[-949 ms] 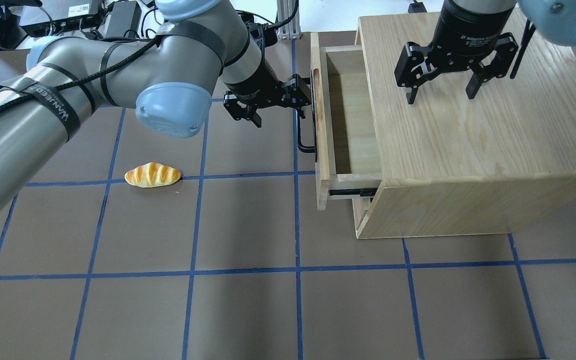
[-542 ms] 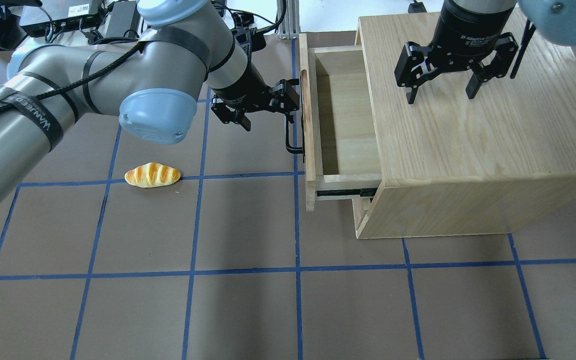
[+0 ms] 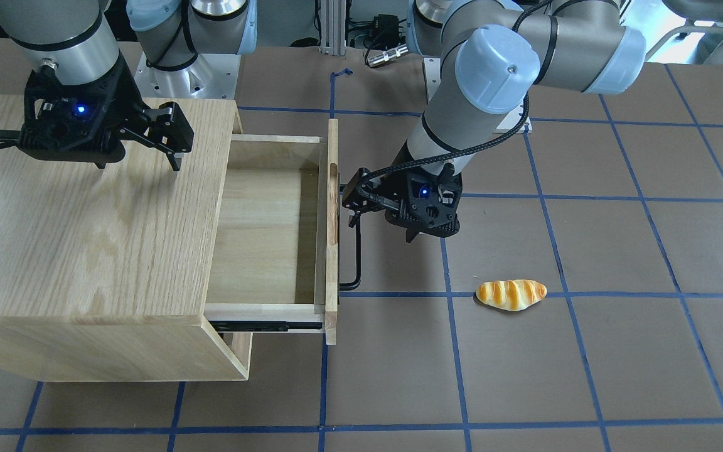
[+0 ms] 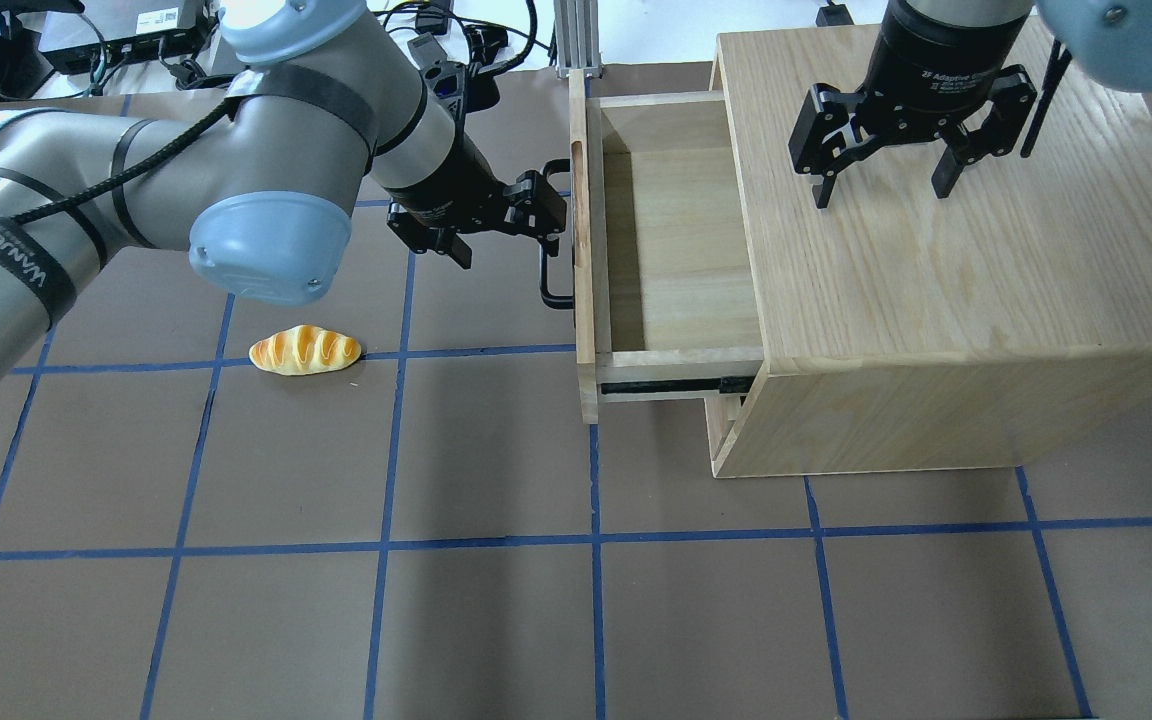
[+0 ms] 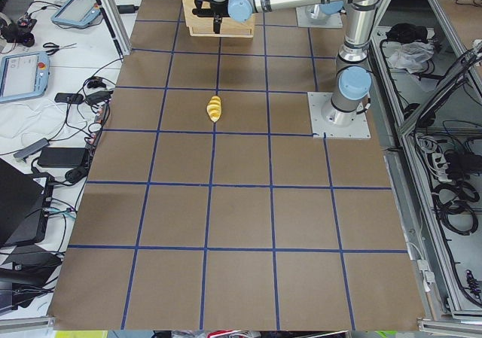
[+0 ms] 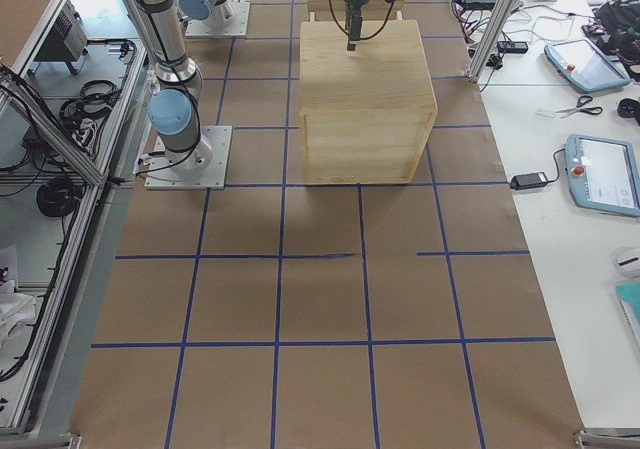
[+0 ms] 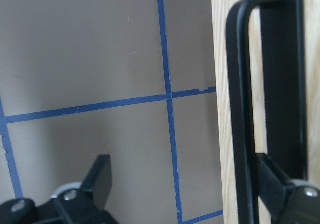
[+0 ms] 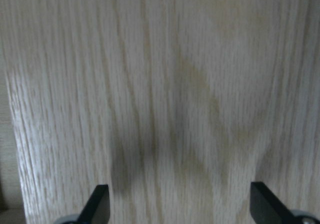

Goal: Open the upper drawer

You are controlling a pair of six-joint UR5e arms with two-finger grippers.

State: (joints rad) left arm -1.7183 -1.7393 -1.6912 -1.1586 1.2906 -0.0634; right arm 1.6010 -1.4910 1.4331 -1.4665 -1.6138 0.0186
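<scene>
- Exterior front-facing: noted upper drawer (image 3: pixel 267 238) pulled well out of the cabinet (image 3: pixel 85 238) toward 3 o'clock, with slide rail (image 3: pixel 261 326) exposed along its 6 o'clock side. Found left gripper (image 3: pixel 379 220) at the black handle (image 3: pixel 358 251), fingers (image 3: pixel 352 194) spread apart, one hooked behind the bar near its 12 o'clock end. Recorded right gripper (image 3: pixel 139 164) hovering over the cabinet top, fingers parted, holding nothing. Logged bread roll (image 3: pixel 511 294) lying on the tabletop (image 3: pixel 587 376) at 4 o'clock from the left gripper, well apart.
- Overhead exterior: verified drawer extended toward 9 o'clock, left gripper against the handle, bread roll at 8 o'clock from it.
- Exterior left: located cabinet at the 12 o'clock end of the tabletop, bread roll nearer; cannot tell finger state here, too small.
- Exterior right: viewed cabinet from its far side, drawer mostly hidden beyond it.
- Left wrist-mounted: observed handle running 12 to 6 o'clock beside the pale drawer front; one finger at 5 o'clock behind the bar, the other at 7 o'clock over the tabletop, well apart.
- Right wrist-mounted: found cabinet top filling the frame, fingertips at 5 and 7 o'clock, wide apart.
</scene>
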